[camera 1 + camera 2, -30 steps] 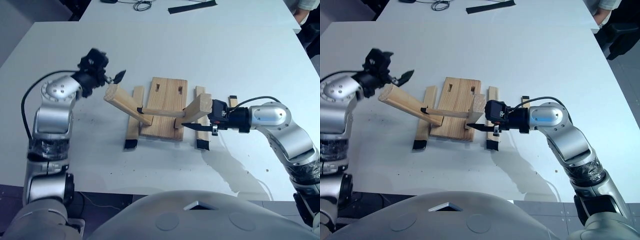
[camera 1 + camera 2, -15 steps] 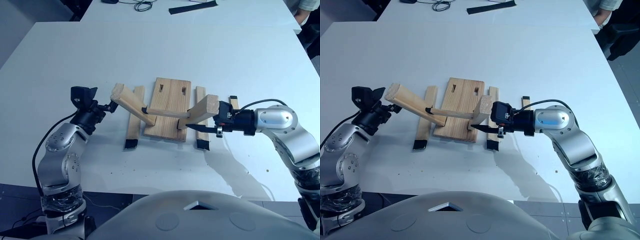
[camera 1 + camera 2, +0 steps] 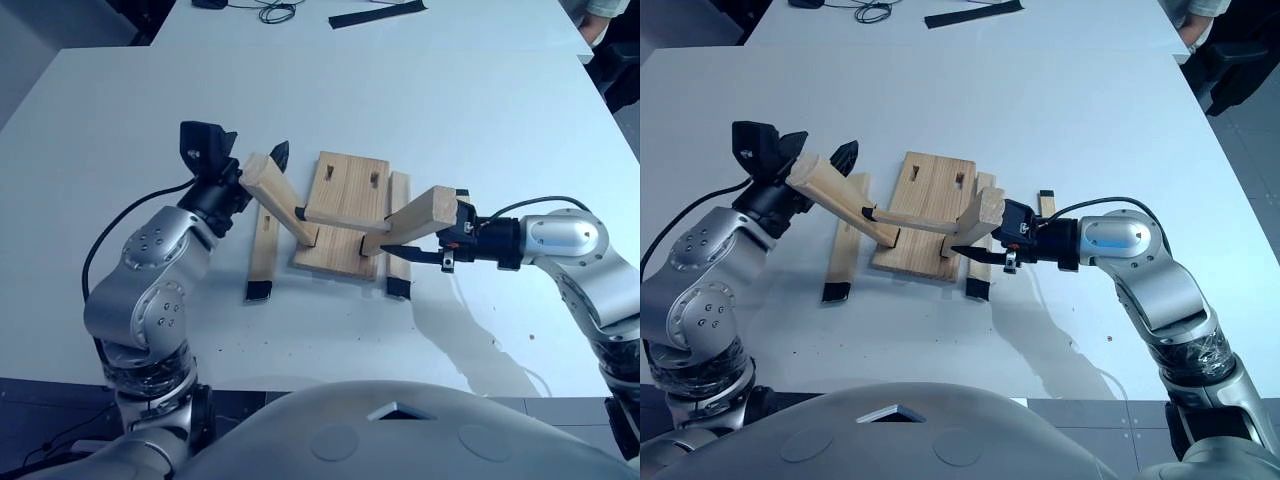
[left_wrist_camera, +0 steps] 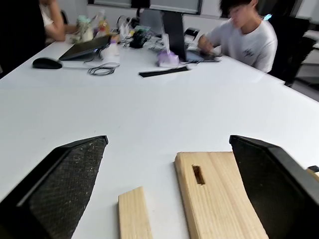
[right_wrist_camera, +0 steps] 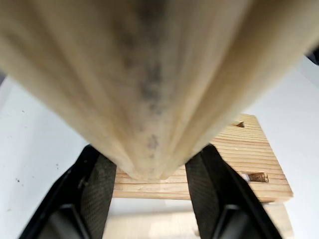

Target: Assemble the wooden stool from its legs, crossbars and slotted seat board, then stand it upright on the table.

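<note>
A half-built frame stands in the near slots of the seat board (image 3: 350,176): a left leg (image 3: 277,196) and a right leg (image 3: 418,216) joined by a crossbar (image 3: 340,218). My right gripper (image 3: 425,233) is shut on the right leg (image 5: 149,74), its fingers (image 5: 94,191) on either side of it. My left gripper (image 3: 252,150) is open at the upper end of the left leg, its fingers (image 4: 70,174) wide apart. The seat board (image 4: 219,199) lies flat on the table.
Two loose legs with black ends lie beside the board, one to its left (image 3: 262,255) and one to its right (image 3: 400,272). A small wooden piece (image 3: 462,193) lies behind my right gripper. A black strip (image 3: 378,13) and cables (image 3: 280,10) rest on the far table.
My left arm has swung round and brought its open gripper up to the top of the left leg. The right gripper has kept the frame and shifted it slightly right.
</note>
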Robot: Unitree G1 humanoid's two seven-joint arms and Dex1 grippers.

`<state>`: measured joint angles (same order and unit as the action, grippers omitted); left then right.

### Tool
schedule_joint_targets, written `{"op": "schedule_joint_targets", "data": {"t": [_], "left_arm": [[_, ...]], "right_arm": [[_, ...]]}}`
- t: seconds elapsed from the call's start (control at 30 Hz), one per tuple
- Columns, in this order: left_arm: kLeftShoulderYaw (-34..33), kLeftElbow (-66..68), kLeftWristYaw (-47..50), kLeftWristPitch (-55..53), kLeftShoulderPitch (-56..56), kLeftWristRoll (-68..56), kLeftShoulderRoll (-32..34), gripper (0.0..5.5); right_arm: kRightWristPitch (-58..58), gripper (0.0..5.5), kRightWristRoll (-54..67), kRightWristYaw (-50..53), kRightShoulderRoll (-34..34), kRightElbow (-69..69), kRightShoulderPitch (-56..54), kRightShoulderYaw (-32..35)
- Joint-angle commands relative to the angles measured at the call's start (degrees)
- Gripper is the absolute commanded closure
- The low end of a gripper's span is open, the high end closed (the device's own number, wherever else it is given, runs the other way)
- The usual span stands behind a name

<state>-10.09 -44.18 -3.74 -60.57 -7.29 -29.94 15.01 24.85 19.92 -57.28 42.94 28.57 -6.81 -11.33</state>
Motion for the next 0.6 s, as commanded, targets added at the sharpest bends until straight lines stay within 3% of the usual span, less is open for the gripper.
{"op": "schedule_joint_targets", "data": {"t": [0.03,0.13,0.47,0.6], "left_arm": [[8.27,-1.37,-2.34,-2.95,-0.96,-1.66,0.33,0.96],[7.65,2.91,-3.52,-0.13,0.87,2.10,3.52,0.96],[-7.13,21.71,-12.56,17.56,2.59,10.80,19.05,0.96],[-7.73,22.97,-15.38,18.97,3.64,11.97,22.33,0.96]], "right_arm": [[0.76,3.49,-0.44,-0.62,-0.91,0.43,-2.84,-2.64],[0.75,3.49,-0.52,-0.76,-0.90,0.04,-3.16,-2.58],[0.66,3.49,-0.58,0.05,-0.28,1.09,-0.84,-2.05],[0.97,3.49,-0.48,1.10,-0.01,2.39,0.94,-1.46]]}}
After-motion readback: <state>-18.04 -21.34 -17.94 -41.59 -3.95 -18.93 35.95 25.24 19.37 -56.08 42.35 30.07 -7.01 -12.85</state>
